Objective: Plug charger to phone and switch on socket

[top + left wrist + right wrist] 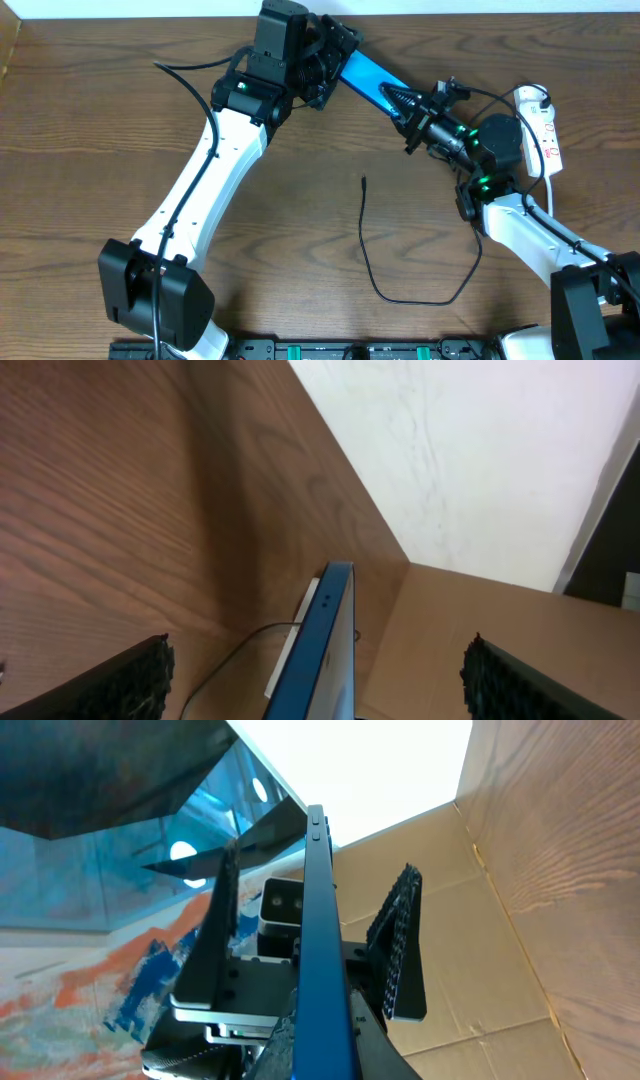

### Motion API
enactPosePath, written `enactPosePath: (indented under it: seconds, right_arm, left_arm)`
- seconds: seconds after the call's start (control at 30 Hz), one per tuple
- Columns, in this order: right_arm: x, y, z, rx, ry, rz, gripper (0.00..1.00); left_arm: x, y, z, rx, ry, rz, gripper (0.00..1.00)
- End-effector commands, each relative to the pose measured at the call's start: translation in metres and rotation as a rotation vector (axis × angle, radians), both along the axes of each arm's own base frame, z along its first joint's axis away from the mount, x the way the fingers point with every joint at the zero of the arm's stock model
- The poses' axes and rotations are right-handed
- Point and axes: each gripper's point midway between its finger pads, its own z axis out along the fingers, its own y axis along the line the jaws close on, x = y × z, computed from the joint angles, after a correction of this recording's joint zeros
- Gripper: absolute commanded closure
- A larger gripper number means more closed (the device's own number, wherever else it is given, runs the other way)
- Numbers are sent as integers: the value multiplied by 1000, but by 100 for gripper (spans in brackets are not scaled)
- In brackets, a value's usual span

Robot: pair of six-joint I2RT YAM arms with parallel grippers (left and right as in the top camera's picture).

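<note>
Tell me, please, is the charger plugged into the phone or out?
Out. The plug tip of the charger lies free on the table, apart from the phone.

The phone (pixel 366 80) is a slim blue-screened slab held with its broad face up. It runs from the left gripper (pixel 335 68) across to the right gripper (pixel 402 108), sitting between both sets of fingers. The charger (pixel 361 225) is a thin black cable lying loose in a curve below the right gripper, with its plug tip well apart from the phone. The socket (pixel 548 125), a white strip with red marks, lies flat back behind the right gripper's wrist.
</note>
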Motion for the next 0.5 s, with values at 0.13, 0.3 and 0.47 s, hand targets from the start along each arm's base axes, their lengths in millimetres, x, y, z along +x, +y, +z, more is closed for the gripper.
enactPosePath:
  seconds: [0.13,0.3,0.47]
  right_arm:
    - [7,-9,13,17,-32,-36,99]
    - [5,-8,13,15,-32,-28,99]
    - [5,-8,13,15,-32,-25,99]
  left_arm:
    - [4,7,-19,6,52,62,10]
    - [3,7,-20,5,56,59,7]
    - [4,8,-23,9,62,64,6]
